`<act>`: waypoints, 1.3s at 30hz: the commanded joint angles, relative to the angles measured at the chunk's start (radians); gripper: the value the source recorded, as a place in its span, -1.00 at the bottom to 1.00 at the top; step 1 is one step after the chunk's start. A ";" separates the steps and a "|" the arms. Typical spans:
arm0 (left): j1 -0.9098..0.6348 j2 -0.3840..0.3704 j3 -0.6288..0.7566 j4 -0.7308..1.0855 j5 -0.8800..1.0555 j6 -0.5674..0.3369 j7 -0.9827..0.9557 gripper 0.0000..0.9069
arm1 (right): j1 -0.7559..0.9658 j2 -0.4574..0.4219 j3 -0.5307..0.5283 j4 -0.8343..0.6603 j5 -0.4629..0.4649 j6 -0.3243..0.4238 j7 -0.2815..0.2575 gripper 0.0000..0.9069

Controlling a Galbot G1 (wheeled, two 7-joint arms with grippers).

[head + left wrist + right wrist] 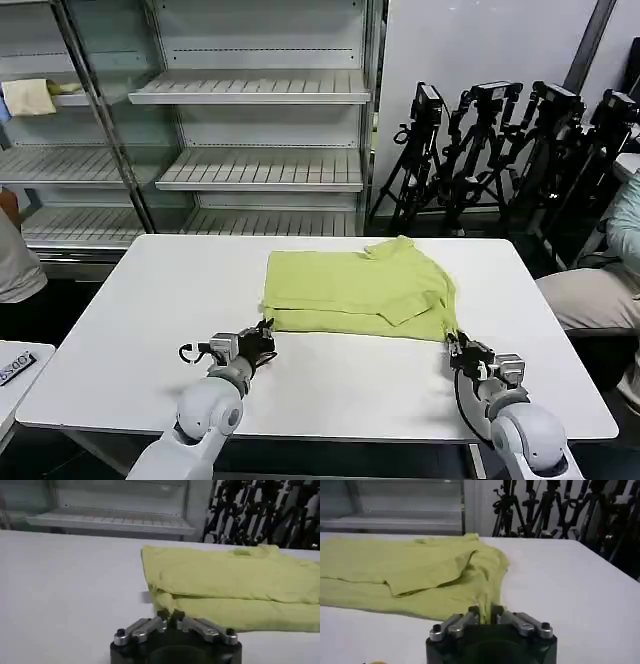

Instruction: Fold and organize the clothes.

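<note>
Pinching soft, creased T-shirt (355, 290) corners: left gripper (268, 331), right gripper (452, 342)

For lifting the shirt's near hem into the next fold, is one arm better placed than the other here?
Neither clearly; likely both. The left gripper sits at the T-shirt's near-left corner and the right gripper at its near-right corner, each shut on the hem. The hem runs between them.

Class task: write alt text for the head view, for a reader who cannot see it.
A lime T-shirt, partly folded, lies on a white table. The left pincer grips its near left corner and the right pincer its near right corner. Empty metal shelves and black tripods stand behind.
</note>
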 commanded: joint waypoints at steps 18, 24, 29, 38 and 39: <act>0.549 0.100 -0.265 -0.446 0.049 0.005 0.025 -0.98 | -0.441 0.034 0.053 0.330 -0.103 0.086 -0.014 -1.00; 0.556 0.091 -0.248 -0.468 0.117 0.007 0.039 1.00 | -0.413 0.013 0.067 0.361 -0.103 0.096 -0.029 1.00; 0.461 0.081 -0.212 -0.505 0.116 0.005 0.036 1.00 | -0.204 0.046 0.014 0.355 -0.073 0.060 0.011 1.00; 0.022 0.046 -0.098 -0.254 0.096 0.004 0.033 1.00 | 0.368 0.069 -0.180 -0.082 -0.058 -0.014 0.129 1.00; -0.010 0.048 -0.086 -0.174 0.090 0.004 0.049 1.00 | 0.417 0.074 -0.195 -0.128 -0.052 -0.015 0.136 1.00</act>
